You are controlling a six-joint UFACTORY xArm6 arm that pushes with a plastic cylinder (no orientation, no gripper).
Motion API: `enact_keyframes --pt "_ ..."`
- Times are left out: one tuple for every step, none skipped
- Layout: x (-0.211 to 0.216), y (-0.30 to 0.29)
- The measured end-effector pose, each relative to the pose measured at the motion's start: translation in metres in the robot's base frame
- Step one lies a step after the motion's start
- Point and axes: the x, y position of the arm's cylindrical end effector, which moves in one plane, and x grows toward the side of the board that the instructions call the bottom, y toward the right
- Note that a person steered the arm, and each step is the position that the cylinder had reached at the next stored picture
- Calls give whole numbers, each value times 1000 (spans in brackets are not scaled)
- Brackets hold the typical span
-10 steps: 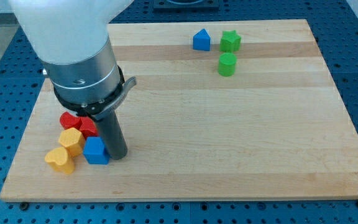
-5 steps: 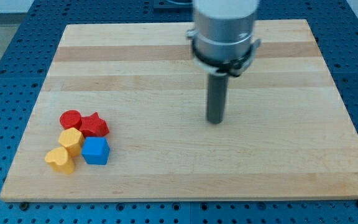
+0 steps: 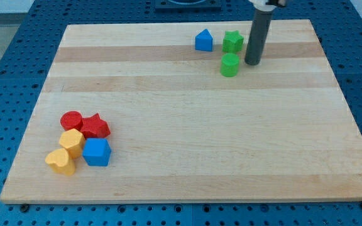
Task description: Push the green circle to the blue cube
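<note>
A pale wooden counter (image 3: pixel 187 125) is seen. Toward the view's top lie a blue pentagon-like block (image 3: pixel 203 41), a green star (image 3: pixel 233 41) and a green circle (image 3: pixel 230 64). At the lower left are clustered a red circle (image 3: pixel 71 119), a red star (image 3: pixel 95 127), two yellow blocks (image 3: pixel 71 140) (image 3: pixel 60 161) and a blue cube (image 3: pixel 97 152).

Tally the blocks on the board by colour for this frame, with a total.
Red: 2, circle, star
Yellow: 2, upper, lower
Blue: 2, cube, pointed block
Green: 2, circle, star
Total: 8
</note>
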Motion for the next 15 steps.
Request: enact_keyframes --pt "-1 -24" --pt "5 -40" --pt "18 -59" --pt "37 -82" --pt "56 -104" --pt "74 -127" --pt "94 -148" --pt "105 -147" --pt "112 -129" --pt "122 -111" --pt "134 -99" --pt "151 -97" --pt "176 -98" --pt "197 -99" --pt "208 -112"
